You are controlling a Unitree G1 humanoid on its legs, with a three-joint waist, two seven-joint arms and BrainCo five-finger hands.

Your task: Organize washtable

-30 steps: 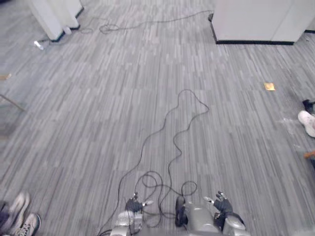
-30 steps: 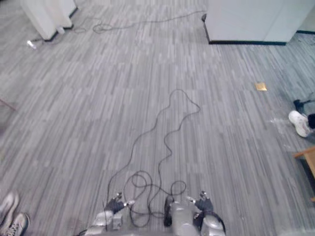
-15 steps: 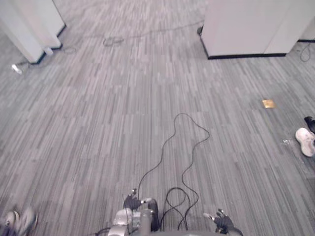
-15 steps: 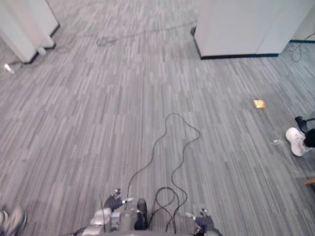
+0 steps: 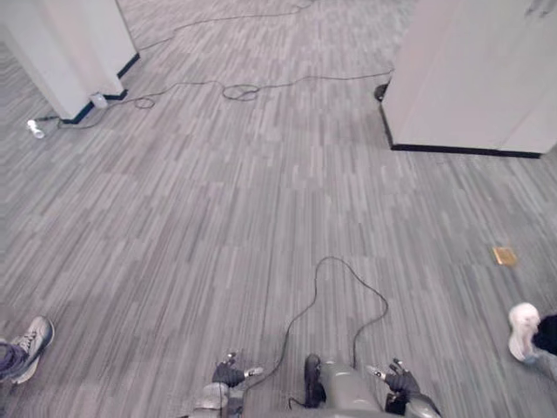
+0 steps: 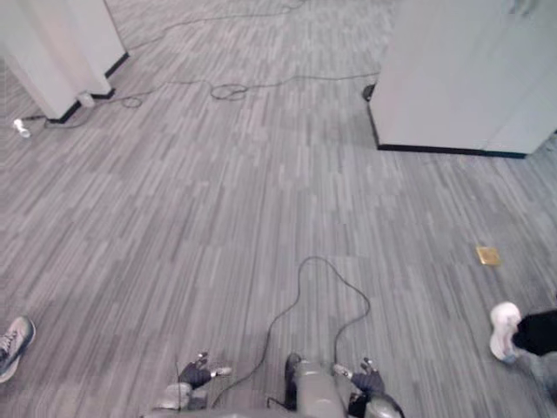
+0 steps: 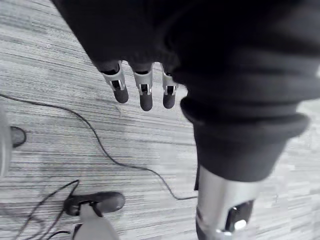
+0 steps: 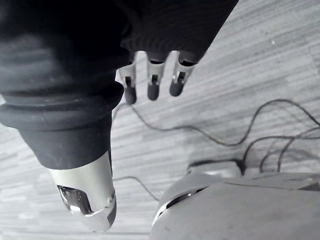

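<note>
Two white panels stand here, a left panel (image 5: pixel 74 43) and a right panel (image 5: pixel 479 74). Two shoes show, one grey shoe (image 5: pixel 30 335) and one white shoe (image 5: pixel 522 329). There is one yellow tag (image 5: pixel 504 255), one small white object (image 5: pixel 35 129), one far cable (image 5: pixel 244 89), and two hands, the left hand (image 5: pixel 228 375) and the right hand (image 5: pixel 402 381).

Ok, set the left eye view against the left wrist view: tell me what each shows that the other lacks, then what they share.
Left eye view: white partitions at the left and right, a person's shoes at the left edge and right edge, a small yellow tag on the floor, and the right hand, open. Left wrist view: the left hand from close, fingers straight, holding nothing. Shared: the left hand and the grey striped carpet.
</note>
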